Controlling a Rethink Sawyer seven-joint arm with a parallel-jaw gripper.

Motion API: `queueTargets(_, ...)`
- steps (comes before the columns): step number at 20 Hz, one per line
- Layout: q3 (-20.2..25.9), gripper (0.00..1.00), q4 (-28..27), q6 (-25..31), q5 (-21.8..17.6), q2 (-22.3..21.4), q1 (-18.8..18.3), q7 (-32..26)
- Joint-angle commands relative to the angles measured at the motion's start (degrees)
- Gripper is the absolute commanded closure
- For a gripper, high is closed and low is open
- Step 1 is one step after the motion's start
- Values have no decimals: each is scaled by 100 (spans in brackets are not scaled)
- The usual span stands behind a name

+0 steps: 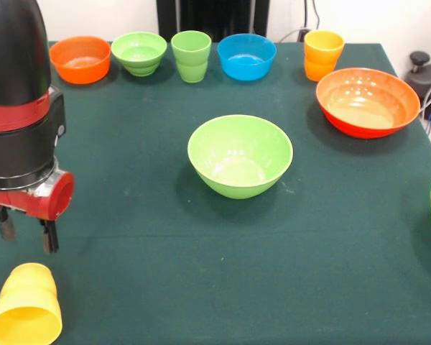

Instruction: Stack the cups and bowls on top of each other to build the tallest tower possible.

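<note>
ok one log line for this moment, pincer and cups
pincer: open, empty | glossy yellow plastic cup: on its side below pincer, not held | large light green plastic bowl: mid-table, upright | stack: none

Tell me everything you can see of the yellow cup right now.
The yellow cup is a glossy plastic tumbler with a stepped waist. It lies tipped on its side on the green tablecloth at the picture's lower left corner, its open mouth facing the camera. It looks empty. The claw hangs just above it, fingers apart, not touching it. Nothing else touches it.
</note>
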Motion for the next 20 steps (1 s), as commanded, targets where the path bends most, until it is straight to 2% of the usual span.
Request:
queueTargets(1, 905, 0, -216, 481, -687, 279, -35, -2366)
queueTargets(3, 991, 0, -120, 463, -734, 248, -68, -2382)
queueTargets(12, 1303, 0, -617, 405, -1062, 551, -77, -2899)
queueTargets(20, 1402, 0, -1970, 1097, -1194, 1195, -132, -3311)
